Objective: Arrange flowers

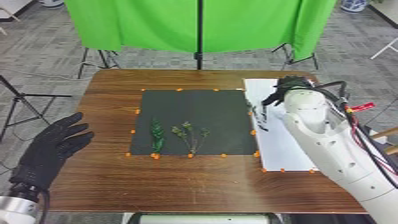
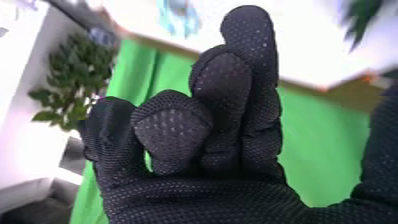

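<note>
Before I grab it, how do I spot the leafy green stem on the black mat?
On the brown table, find the black mat. The leafy stem lies near its lower left corner. It is one full green spike, while its neighbour, the wispy sprig, spreads thin branches.

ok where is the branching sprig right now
In the head view, the branching sprig lies on the dark mat, near its bottom edge, just right of the dense green stem.

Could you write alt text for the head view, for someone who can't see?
Two green sprigs lie on a dark mat on a wooden table; the robot's right hand is over the far end of a white sheet beside the mat. Its left hand is open near the table's left edge.
</note>
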You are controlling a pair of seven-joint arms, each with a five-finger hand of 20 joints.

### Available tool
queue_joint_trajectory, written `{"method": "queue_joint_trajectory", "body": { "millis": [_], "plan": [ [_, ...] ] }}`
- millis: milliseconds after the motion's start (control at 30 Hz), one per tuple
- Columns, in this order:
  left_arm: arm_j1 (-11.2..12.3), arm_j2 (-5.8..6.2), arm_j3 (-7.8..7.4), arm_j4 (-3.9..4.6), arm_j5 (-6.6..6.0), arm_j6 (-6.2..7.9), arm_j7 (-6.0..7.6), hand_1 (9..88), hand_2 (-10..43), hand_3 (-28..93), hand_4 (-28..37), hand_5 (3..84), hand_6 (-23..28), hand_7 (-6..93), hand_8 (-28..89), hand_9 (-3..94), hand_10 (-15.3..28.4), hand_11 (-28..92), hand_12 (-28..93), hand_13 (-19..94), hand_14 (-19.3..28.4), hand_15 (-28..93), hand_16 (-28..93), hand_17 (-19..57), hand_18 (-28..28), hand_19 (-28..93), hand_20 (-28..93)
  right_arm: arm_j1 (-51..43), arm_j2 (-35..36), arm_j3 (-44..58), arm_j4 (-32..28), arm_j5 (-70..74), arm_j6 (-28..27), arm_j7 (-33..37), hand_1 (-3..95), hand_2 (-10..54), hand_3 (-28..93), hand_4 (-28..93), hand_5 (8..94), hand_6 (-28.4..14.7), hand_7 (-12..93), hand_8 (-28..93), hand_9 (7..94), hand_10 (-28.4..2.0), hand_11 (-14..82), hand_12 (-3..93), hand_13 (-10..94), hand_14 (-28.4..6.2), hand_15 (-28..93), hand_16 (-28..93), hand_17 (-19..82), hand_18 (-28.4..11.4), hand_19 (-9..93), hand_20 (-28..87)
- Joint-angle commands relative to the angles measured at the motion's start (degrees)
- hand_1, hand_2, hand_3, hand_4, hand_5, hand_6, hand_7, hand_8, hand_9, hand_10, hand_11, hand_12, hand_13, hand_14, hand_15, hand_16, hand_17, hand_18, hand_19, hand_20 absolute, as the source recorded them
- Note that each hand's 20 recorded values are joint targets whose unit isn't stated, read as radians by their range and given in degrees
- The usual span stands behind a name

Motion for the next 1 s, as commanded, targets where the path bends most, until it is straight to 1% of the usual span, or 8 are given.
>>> {"method": "queue_joint_trajectory", "body": {
  "millis": [33,200,333,467,667,767,933,1000],
  "plan": [
    [0.5,-0.12,-0.08,0.11,0.24,-0.28,-0.38,27.9,-2.7,71,-21.8,33.0,1.8,28.9,-14,28.9,12.5,32,14,26,14.9,44,-1,-4.8,22.7,50,9,-2.3,-0.6,-0.1,-1.8,-0.8,2.5,-0.4,16.9,-8.5,50,-28,79.5,-0.7,46,-16,87.6,-9.5,50.4,35.0,82,-8.2,73,29,46,-23.0,93,59],
    [0.7,-0.2,-0.25,0.11,0.26,-0.28,-0.35,27.9,-2.6,71,-21.8,33.0,1.8,28.9,-14,28.8,12.5,32,15,26,14.9,44,-1,-4.8,22.7,50,9,-3.5,-0.3,1.3,-4.8,0.2,3.1,-1.3,14.3,-8.3,54,-28,80.6,-0.6,45,-16,88.5,-9.3,50.1,34.6,82,-7.9,73,28,47,-23.2,93,59],
    [0.6,-0.28,0.03,0.19,0.22,-0.29,-0.35,27.8,-2.6,71,-21.8,33.0,1.9,28.8,-14,28.8,12.5,32,14,26,14.9,44,-1,-4.8,22.7,50,9,-3.3,-0.8,-0.3,-3.2,-0.3,4.0,-2.5,13.4,-7.9,57,-28,81.2,-0.5,45,-15,89.1,-9.2,49.9,34.8,83,-8.1,73,28,47,-23.3,93,59],
    [0.1,-0.12,0.24,0.36,0.24,-0.47,-0.59,27.8,-2.5,71,-21.8,33.0,1.8,28.8,-14,28.8,12.5,32,15,26,14.9,44,-1,-4.9,22.7,50,9,-3.6,-1.4,-1.7,-0.4,-2.3,9.0,-4.2,16.2,-8.4,57,-28,81.1,-0.4,45,-15,89.0,-9.1,49.9,35.1,83,-8.1,73,29,47,-23.2,93,59],
    [0.1,-0.23,0.38,0.4,0.22,-0.34,-0.64,27.8,-2.5,71,-21.9,33.0,1.8,28.8,-14,28.8,12.5,32,15,26,14.9,44,-1,-4.9,22.7,50,9,-3.1,-2.1,-3.3,2.6,-4.0,10.7,-4.3,27.1,-9.4,49,-28,81.8,0.5,47,-17,89.8,-8.6,50.6,34.6,83,-7.8,73,28,48,-22.9,93,60],
    [0.2,-0.31,0.49,0.39,0.23,-0.31,-0.75,27.9,-2.5,71,-22.0,33.0,1.8,28.8,-14,28.9,12.5,32,14,26,14.9,44,-1,-4.9,22.7,50,9,-3.0,-2.1,-4.2,3.9,-5.8,11.0,-4.9,33.3,-7.9,42,-28,82.0,0.7,47,-17,90.2,-8.3,50.6,34.7,84,-7.7,73,28,48,-22.7,93,60],
    [0.0,-0.32,0.56,0.51,0.19,-0.07,-0.75,27.9,-2.3,71,-22.1,33.0,1.8,28.9,-14,28.9,12.5,32,14,26,15.0,44,-1,-4.8,22.7,50,9,-3.1,-2.2,-5.4,4.6,-6.8,10.3,-5.8,39.8,-6.4,37,-28,82.2,1.0,47,-17,90.5,-8.0,50.6,34.6,84,-7.3,73,28,48,-22.5,93,60],
    [0.1,-0.4,0.56,0.48,0.18,-0.07,-0.79,27.9,-2.3,71,-22.1,33.0,1.8,28.9,-14,28.9,12.5,32,14,26,15.0,44,-1,-4.9,22.7,50,9,-3.3,-2.5,-5.4,4.9,-6.4,10.0,-6.8,42.9,-6.0,39,-28,82.4,1.3,47,-18,90.6,-7.8,50.5,34.5,84,-7.2,73,28,49,-22.3,93,60]
  ]
}}
